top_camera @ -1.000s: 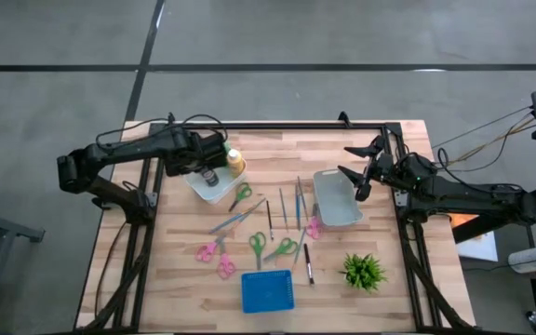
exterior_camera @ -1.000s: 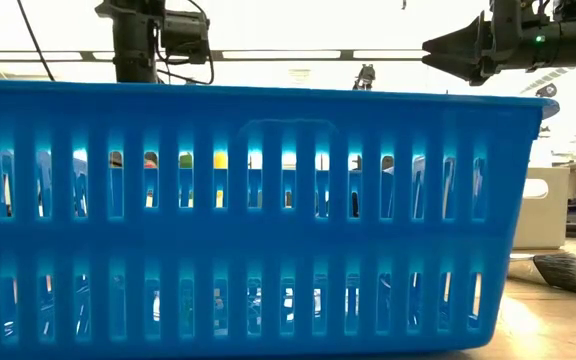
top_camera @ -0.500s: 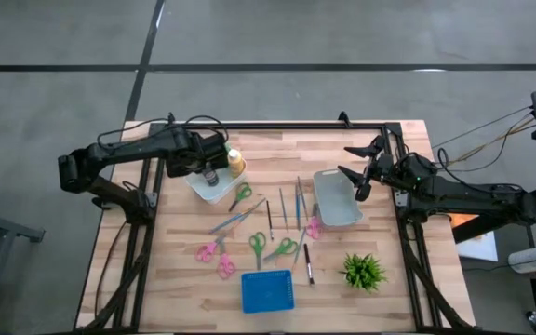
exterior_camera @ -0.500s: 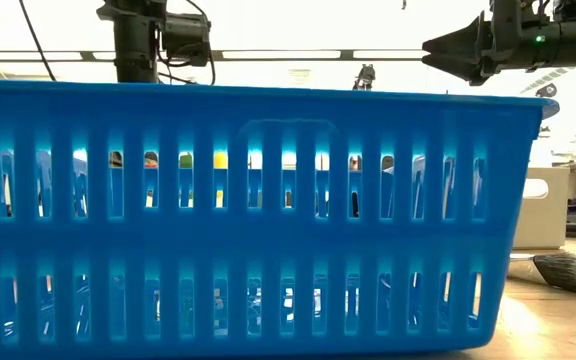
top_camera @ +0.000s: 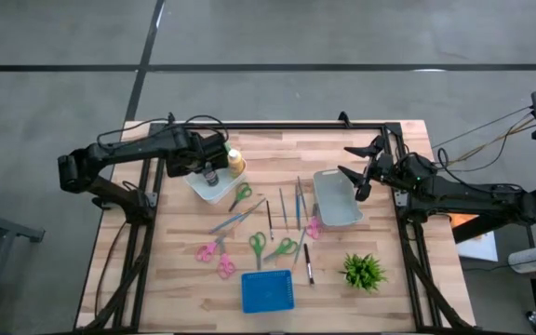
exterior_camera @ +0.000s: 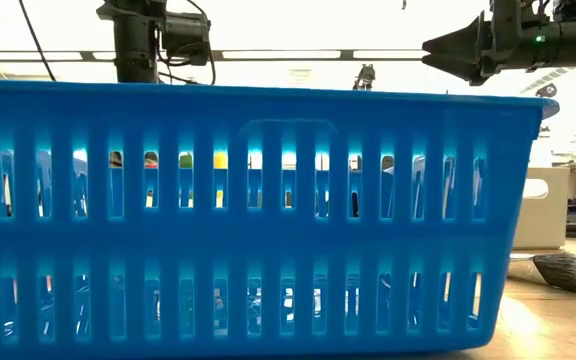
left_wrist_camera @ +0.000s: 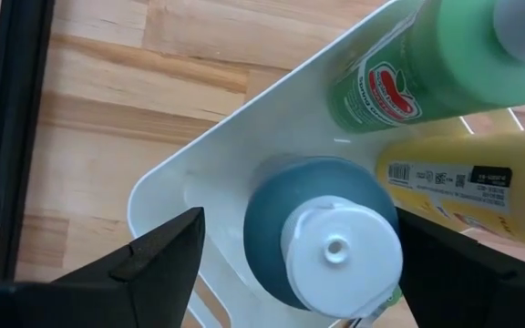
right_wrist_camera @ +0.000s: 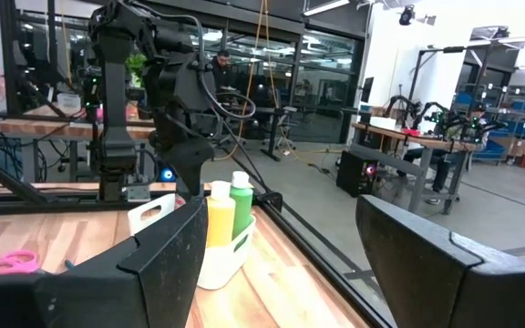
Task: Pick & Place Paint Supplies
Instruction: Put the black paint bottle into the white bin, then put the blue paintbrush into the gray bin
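Dark grey bottle stands upright in the white caddy, beside the green bottle and yellow bottle. My left gripper straddles it, fingers spread clear of its sides: released, I judge. Brushes lie mid-table. Right gripper hovers agape, empty, above the grey bin.

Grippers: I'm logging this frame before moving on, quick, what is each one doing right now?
Left gripper: open, fingers either side of the dark grey bottle standing in the white bin, not gripping it.
Right gripper: open, empty.
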Controlling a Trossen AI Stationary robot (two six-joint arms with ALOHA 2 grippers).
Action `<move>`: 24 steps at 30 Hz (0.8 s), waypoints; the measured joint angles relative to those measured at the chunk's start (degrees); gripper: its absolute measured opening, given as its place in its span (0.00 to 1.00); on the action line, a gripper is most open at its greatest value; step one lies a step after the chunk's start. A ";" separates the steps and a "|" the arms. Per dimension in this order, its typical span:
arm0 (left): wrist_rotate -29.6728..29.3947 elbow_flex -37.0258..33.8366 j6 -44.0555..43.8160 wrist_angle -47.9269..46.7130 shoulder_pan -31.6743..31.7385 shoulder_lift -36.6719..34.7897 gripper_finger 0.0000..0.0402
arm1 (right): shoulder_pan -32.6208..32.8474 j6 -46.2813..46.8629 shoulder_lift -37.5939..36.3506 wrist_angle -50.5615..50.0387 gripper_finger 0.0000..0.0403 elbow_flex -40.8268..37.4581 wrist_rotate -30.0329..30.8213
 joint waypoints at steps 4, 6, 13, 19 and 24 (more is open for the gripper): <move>0.00 1.53 0.20 -1.12 0.00 -0.15 0.82 | 0.01 0.04 0.01 0.00 0.69 -0.02 0.00; -0.01 2.95 0.67 -2.03 0.00 -0.15 0.82 | 0.01 0.04 -0.01 0.00 0.69 0.00 0.00; 0.00 8.45 3.76 -4.34 0.00 -0.21 0.82 | 0.01 0.00 -0.01 0.00 0.69 -0.02 0.00; 1.07 11.86 9.84 -4.54 -1.33 -0.24 0.82 | 0.00 0.01 -0.01 0.00 0.69 -0.01 0.00; 2.08 12.50 10.58 -4.55 -4.41 -0.54 0.82 | 0.01 0.03 -0.01 0.00 0.69 0.00 0.00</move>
